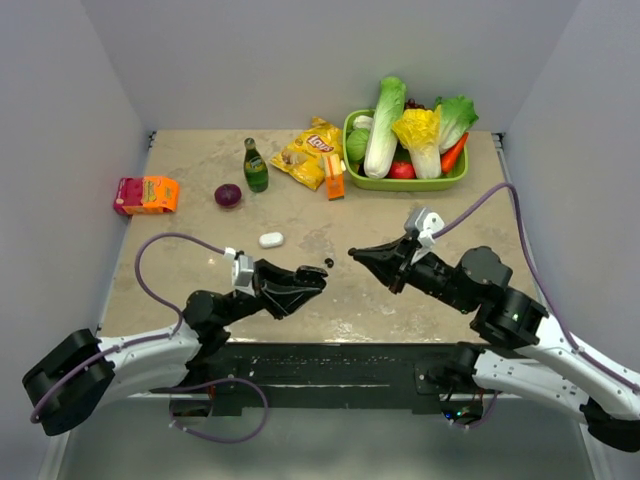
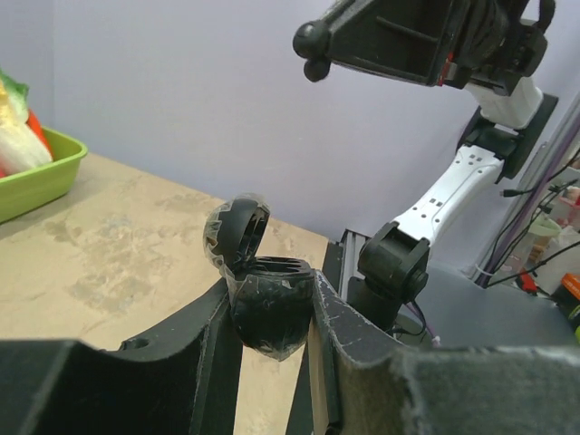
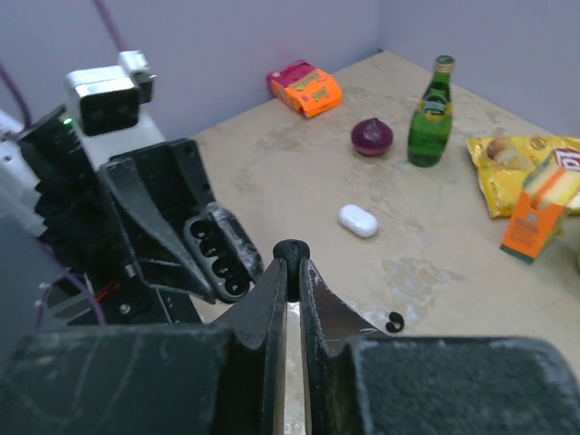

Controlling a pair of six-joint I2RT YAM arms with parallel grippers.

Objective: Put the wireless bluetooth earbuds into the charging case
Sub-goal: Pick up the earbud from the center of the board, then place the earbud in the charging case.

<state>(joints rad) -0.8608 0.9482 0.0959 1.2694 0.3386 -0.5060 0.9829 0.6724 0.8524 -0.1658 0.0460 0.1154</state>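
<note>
table point(image 1: 200, 160): tan top, near edge covered by the arm bases
left arm point(image 1: 150, 345): low, reaching to the middle
right arm point(image 1: 500, 300): reaching in from the right, tip facing the left one, apart
left gripper point(image 2: 269, 304): clamped on the black charging case point(image 2: 272, 322), lid tipped open; its sides are hidden by the fingers and its wells cannot be seen
right gripper point(image 3: 290, 270): tips pinch a black earbud point(image 3: 291, 252)
white case point(image 1: 271, 239): on the table, details too small
second black earbud point(image 1: 329, 262): on the table between the tips

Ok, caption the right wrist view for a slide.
Right claw pinches a black earbud facing the left claw; another black earbud and a white case lie on the table.
</note>
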